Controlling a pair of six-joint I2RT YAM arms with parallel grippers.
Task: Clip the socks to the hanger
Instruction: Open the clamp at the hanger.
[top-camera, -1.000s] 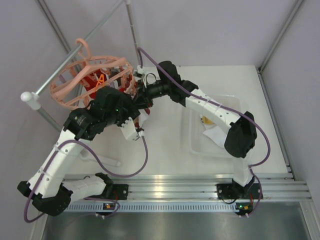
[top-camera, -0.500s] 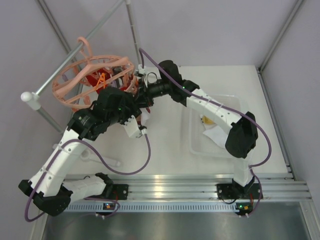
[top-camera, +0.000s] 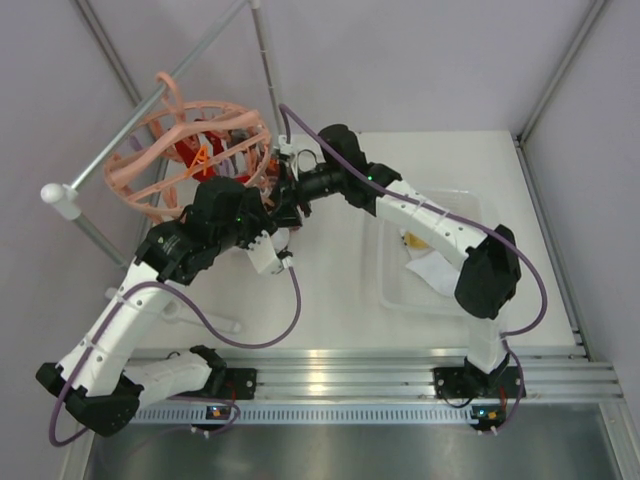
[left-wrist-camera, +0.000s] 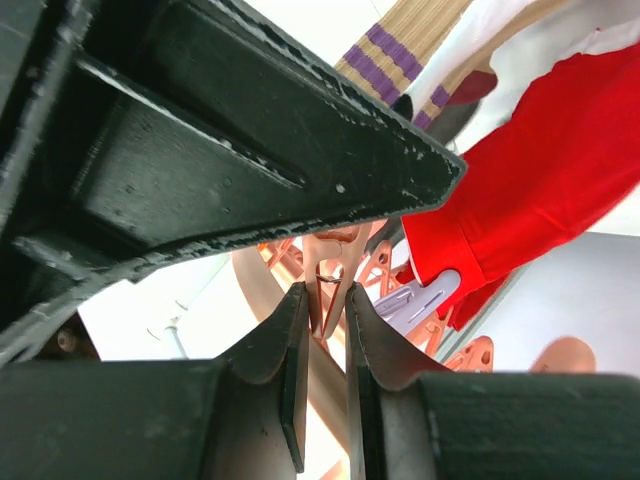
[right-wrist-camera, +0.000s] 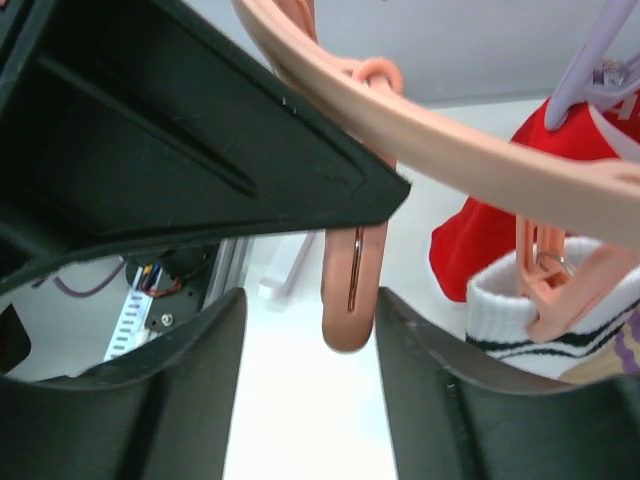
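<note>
My left gripper (left-wrist-camera: 325, 310): closed down hard, pinching the tails of the pinched clip (left-wrist-camera: 327, 275) that dangles under the hanger (right-wrist-camera: 450, 140).
My right gripper (right-wrist-camera: 310, 310): jaws well apart and carrying nothing; the pinched clip hangs from the hanger's ring between my fingers and touches neither.
Just beyond my fingers: the striped sock (right-wrist-camera: 520, 320) is bitten at its cuff by the holding clip (right-wrist-camera: 548, 285), with the red sock (left-wrist-camera: 540, 170) beside it, both below the ring.
Further under the hanger: the beige sock (left-wrist-camera: 400, 45) with purple bands, and a lilac clip (left-wrist-camera: 425, 297) gripping the red one.
Step in hand, as I judge it: keep my left squeeze square on the tails so the mouth gapes. Feed a cuff deep into it before easing off (a shallow bite would slip).
Care: the hanger swings freely from its hook, so I should push straight along the clip, not sideways.
Right hand's part, I think: fetch the next sock from the tray (top-camera: 470, 200), well to the right of the hanger.
Count, hanger: one.
Count, socks on the hanger: three that I can tell.
Count, socks in the tray: a yellow sock (top-camera: 411, 240) and white fabric (top-camera: 432, 272), number unclear.
Count, clips seen close: three peach, one lilac.
</note>
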